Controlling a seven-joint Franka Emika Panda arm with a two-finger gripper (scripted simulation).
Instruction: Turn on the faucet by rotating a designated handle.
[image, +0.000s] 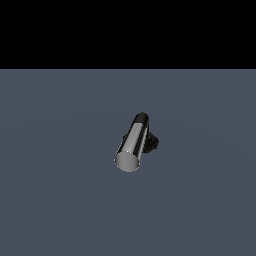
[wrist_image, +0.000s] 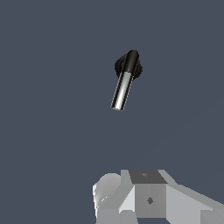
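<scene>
While the arm hangs well clear of the fixture, treat this as an approach entry, with nothing yet touched.

Item: faucet (image: 149, 142), small, standing alone on the grey floor (image: 55, 200), near the middle of the exterior view. Black knobby base, mostly hidden behind the arm of the fixture in that view; the wrist view shows it as a dark round lump behind the root.

Item: handle (image: 132, 143), straight chrome cylinder, black at the root, flat round end toward the exterior camera. It is longer than the base is wide, and its free end stands well out from the base.

Item: gripper (wrist_image: 131, 216), white, seen only as housing at the edge of the wrist view, absent from the exterior view. You cannot tell from these renders whether the jaws are wide or narrow; the fingertips are out of frame.

Handling note: you would likely do best to meet the chrome near its free end, where leverage is greatest, and push sideways around the base rather than downward. Chrome looks slick; a glancing contact may slide off.
</scene>
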